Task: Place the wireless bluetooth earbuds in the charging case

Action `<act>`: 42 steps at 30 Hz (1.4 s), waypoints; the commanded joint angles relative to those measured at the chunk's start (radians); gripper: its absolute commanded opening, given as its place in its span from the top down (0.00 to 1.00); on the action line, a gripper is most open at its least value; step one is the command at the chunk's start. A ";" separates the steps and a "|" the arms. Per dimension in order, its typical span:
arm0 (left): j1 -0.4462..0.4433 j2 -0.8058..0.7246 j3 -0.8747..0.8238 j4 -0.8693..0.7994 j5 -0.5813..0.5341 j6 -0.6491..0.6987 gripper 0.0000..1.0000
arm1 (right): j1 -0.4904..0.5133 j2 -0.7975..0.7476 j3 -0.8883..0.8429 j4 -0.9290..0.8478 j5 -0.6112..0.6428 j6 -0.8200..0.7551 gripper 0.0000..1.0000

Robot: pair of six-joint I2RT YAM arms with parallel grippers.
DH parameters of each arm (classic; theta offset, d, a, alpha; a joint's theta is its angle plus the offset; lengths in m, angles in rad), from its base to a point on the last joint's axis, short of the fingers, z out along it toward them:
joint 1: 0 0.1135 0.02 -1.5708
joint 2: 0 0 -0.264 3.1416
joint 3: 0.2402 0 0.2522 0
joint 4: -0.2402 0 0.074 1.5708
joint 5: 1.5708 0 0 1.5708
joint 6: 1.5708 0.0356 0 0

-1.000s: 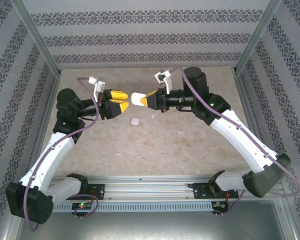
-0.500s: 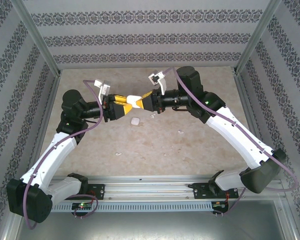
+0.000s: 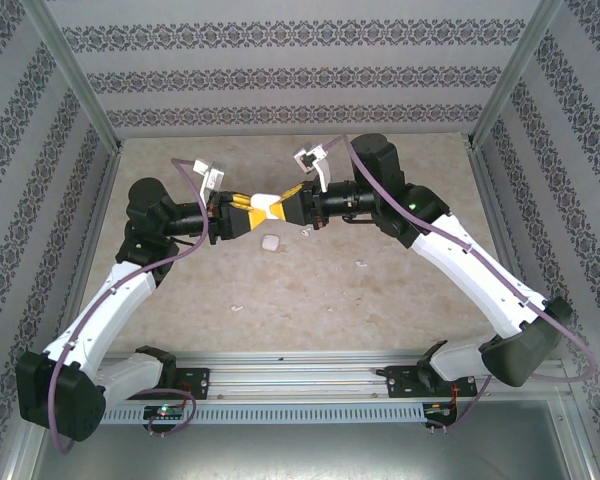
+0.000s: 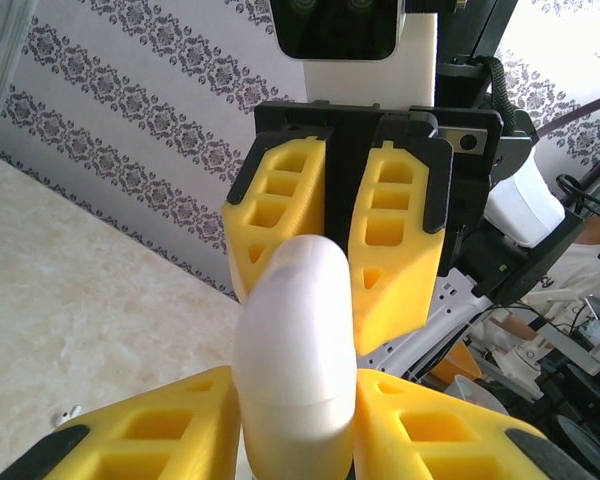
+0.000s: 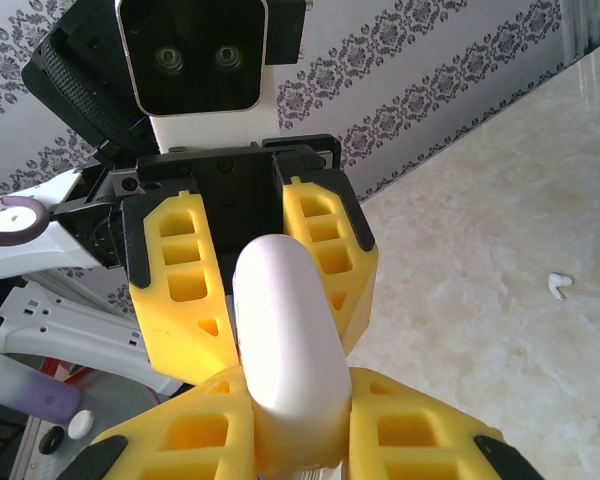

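The white charging case (image 3: 265, 203) hangs in mid-air above the back of the table, gripped from both sides. My right gripper (image 3: 283, 205) is shut on one end of it and my left gripper (image 3: 248, 207) is shut on the other. In the left wrist view the case (image 4: 295, 350) stands between my left gripper (image 4: 295, 445), with the right arm's yellow fingers (image 4: 395, 240) behind it. In the right wrist view the case (image 5: 285, 340) sits in my right gripper (image 5: 295, 445). Tiny white earbuds lie on the table: one (image 3: 307, 232) below the grippers, one (image 3: 362, 264) to the right, one (image 3: 237, 308) nearer the front.
A second white rounded-square case (image 3: 271, 242) lies on the table just below the grippers. An earbud (image 5: 558, 285) shows on the marbled table top in the right wrist view. Patterned walls and metal frame posts (image 3: 75, 90) enclose the table on three sides.
My left gripper moved right to meet the case and closed its jaws on it. The right gripper shifted slightly left and lower, still holding the case.
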 commanded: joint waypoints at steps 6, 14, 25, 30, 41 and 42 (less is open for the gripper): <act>-0.010 -0.002 -0.010 0.100 0.035 -0.054 0.89 | 0.011 0.024 0.013 0.043 -0.038 -0.011 0.88; -0.009 -0.087 -0.051 -0.036 -0.048 0.123 1.00 | 0.011 0.080 0.016 0.025 0.031 0.049 0.65; 0.015 -0.175 -0.131 -0.080 -0.014 0.255 1.00 | 0.011 0.201 0.112 -0.108 0.124 0.138 0.55; 0.035 -0.161 -0.140 -0.067 0.026 0.264 1.00 | 0.009 0.211 0.115 -0.111 0.130 0.175 0.51; 0.086 -0.171 -0.207 -0.082 -0.016 0.349 1.00 | -0.008 0.192 0.065 -0.071 0.126 0.299 0.44; 0.093 -0.175 -0.204 -0.127 -0.034 0.374 1.00 | -0.004 0.183 0.063 -0.073 0.138 0.309 0.44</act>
